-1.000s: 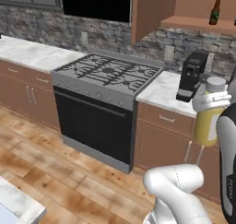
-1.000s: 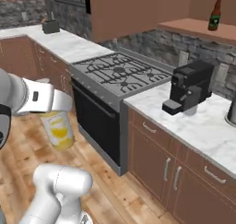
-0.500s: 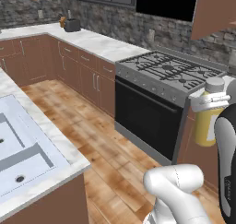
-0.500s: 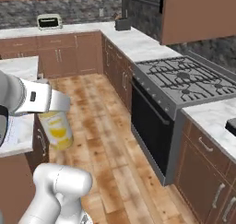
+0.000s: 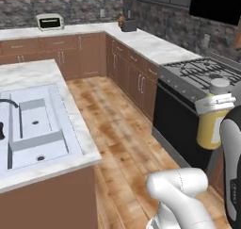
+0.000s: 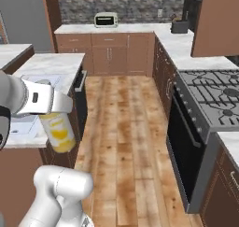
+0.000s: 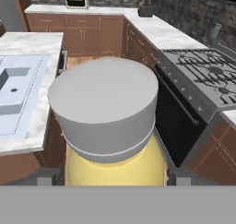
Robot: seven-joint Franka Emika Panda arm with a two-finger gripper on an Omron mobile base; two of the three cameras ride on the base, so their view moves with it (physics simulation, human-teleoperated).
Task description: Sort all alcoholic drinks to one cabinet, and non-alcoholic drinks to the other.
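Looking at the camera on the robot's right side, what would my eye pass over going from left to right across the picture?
Sink in the marble island → yellow bottle held up by the pincer → wooden floor → black oven door → gas stove top.

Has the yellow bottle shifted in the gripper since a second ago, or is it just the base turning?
No. The yellow bottle sits in the same spot against the arm; the kitchen swings past, so the base turned.

Marble counter point(image 5: 155, 46) along the walls, toaster point(image 5: 50, 21) on it; dark block point(image 5: 128, 24), perhaps knives; island sink point(image 5: 33, 129)
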